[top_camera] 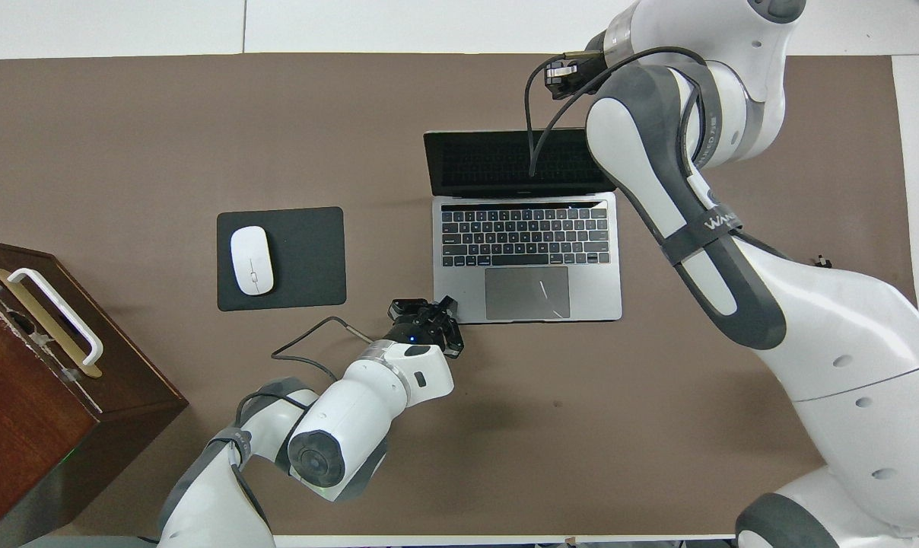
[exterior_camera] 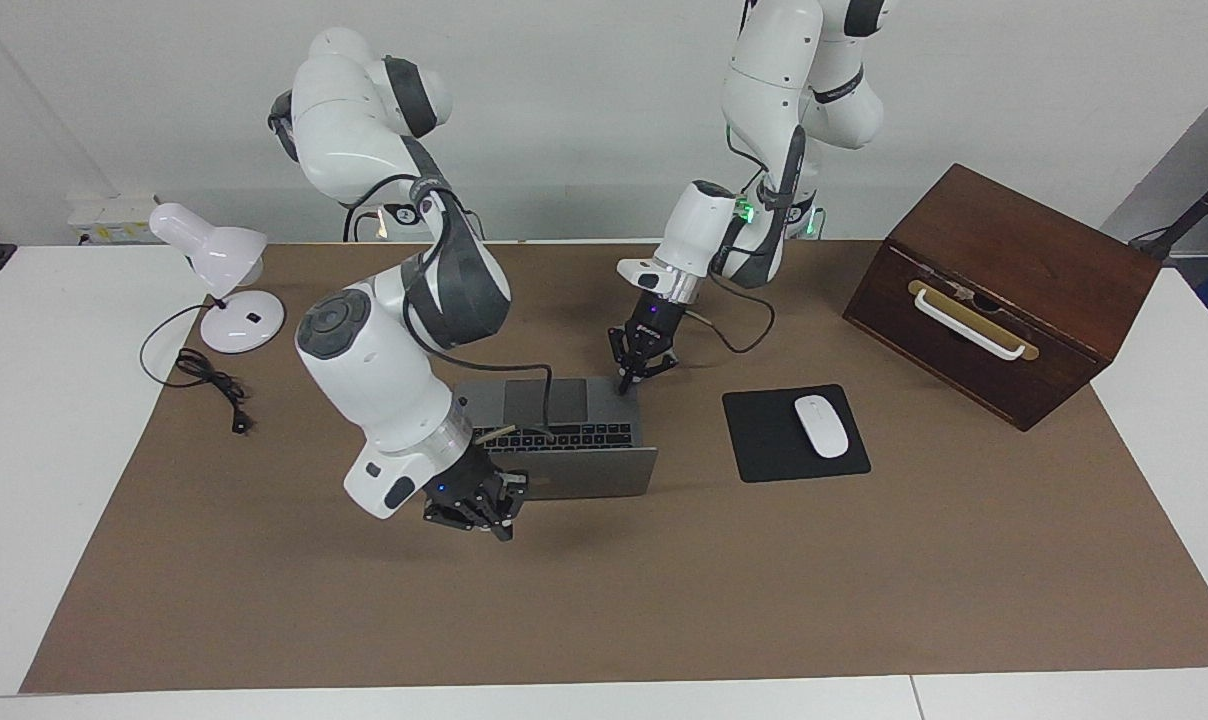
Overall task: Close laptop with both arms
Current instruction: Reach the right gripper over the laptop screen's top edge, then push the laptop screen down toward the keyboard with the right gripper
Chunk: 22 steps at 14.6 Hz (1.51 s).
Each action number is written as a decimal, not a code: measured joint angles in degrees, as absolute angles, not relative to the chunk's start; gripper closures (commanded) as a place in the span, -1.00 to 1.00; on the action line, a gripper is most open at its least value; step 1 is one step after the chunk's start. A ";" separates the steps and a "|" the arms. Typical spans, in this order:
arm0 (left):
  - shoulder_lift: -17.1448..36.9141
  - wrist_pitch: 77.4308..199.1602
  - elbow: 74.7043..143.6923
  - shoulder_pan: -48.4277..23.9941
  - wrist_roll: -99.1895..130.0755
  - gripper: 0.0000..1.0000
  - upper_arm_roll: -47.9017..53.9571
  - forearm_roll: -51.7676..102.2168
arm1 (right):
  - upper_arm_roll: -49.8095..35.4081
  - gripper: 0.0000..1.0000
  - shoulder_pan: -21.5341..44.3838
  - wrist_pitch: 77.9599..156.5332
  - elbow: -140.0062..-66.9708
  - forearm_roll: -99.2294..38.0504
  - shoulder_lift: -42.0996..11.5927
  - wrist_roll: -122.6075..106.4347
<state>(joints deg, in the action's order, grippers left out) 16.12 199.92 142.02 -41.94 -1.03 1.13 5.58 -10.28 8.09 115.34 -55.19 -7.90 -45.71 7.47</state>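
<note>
The silver-grey laptop (exterior_camera: 564, 435) lies open in the middle of the brown mat, its black keys and trackpad (top_camera: 526, 292) showing and its dark screen (top_camera: 505, 164) standing up. My left gripper (exterior_camera: 628, 385) points down at the base's corner nearest the robots, toward the left arm's end, fingers shut and holding nothing; it also shows in the overhead view (top_camera: 427, 318). My right arm reaches over the laptop. My right gripper (exterior_camera: 474, 505) is raised well above the table by the lid's outer face (exterior_camera: 589, 475), at the corner toward the right arm's end; it also shows in the overhead view (top_camera: 570, 72).
A black mouse pad (exterior_camera: 764, 440) with a white mouse (exterior_camera: 821, 425) lies beside the laptop toward the left arm's end. A brown wooden box (exterior_camera: 1004, 290) with a white handle stands past it. A white desk lamp (exterior_camera: 219, 265) and its cable are at the right arm's end.
</note>
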 measured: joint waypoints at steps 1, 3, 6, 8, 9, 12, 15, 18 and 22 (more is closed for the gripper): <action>16.12 200.12 142.12 -41.95 -1.20 1.00 1.13 5.58 | -10.36 1.00 8.09 114.21 -55.17 -7.90 -45.70 7.47; 16.12 200.37 142.28 -41.96 -1.35 1.00 1.13 5.58 | -10.49 1.00 8.09 111.19 -55.11 -7.90 -45.56 7.47; 16.08 200.67 142.51 -41.97 -1.48 1.00 1.13 5.58 | -10.66 1.00 8.18 107.49 -55.08 -7.90 -45.16 7.47; 15.90 200.84 142.85 -41.97 -1.57 1.00 1.13 5.58 | -10.68 1.00 8.46 104.68 -55.12 -7.90 -44.82 7.48; 15.79 200.94 143.06 -41.97 -1.69 1.00 1.13 5.58 | -10.68 1.00 8.60 103.26 -55.21 -7.90 -44.78 7.49; 15.63 201.37 143.50 -41.97 -2.08 1.00 1.13 5.58 | -10.68 1.00 8.76 100.68 -55.92 -7.90 -44.71 7.55; 15.63 201.48 143.56 -41.98 -2.52 1.00 1.13 5.58 | -10.68 1.00 8.77 99.36 -58.24 -7.90 -43.65 7.98; 15.63 201.52 143.59 -41.99 -3.23 1.00 1.13 5.58 | -10.68 1.00 8.80 99.20 -61.08 -7.90 -41.90 8.46; 15.63 201.54 143.60 -42.00 -3.45 1.00 1.13 5.58 | -10.69 1.00 8.84 98.27 -63.55 -7.92 -40.46 8.74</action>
<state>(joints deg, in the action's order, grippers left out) 15.63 201.54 143.60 -42.00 -3.45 1.13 5.58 -10.69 8.84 98.27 -63.55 -7.92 -40.46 8.74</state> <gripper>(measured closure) 0.991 0.991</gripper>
